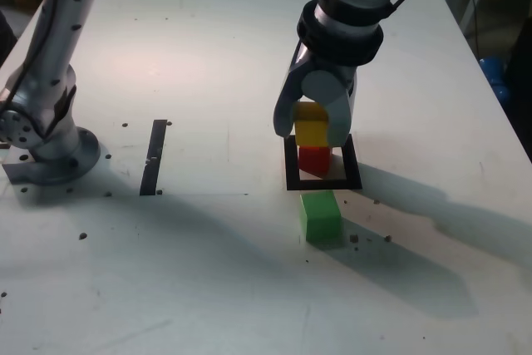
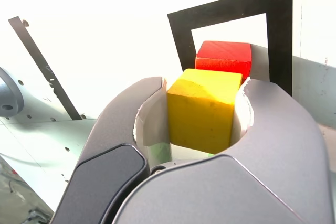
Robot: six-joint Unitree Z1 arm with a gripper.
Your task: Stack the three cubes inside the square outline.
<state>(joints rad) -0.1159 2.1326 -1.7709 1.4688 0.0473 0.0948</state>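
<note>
A grey claw (image 1: 313,126) grips the matte yellow cube (image 1: 312,126) between its jaws, directly over the red cube (image 1: 314,160) standing inside the black square outline (image 1: 291,162). The green cube (image 1: 320,215) sits on the white table (image 1: 208,56), just nearer than the outline.

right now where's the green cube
In the exterior view the green cube sits on the table just in front of the square outline, outside it, nearer the camera than the red cube.
</note>
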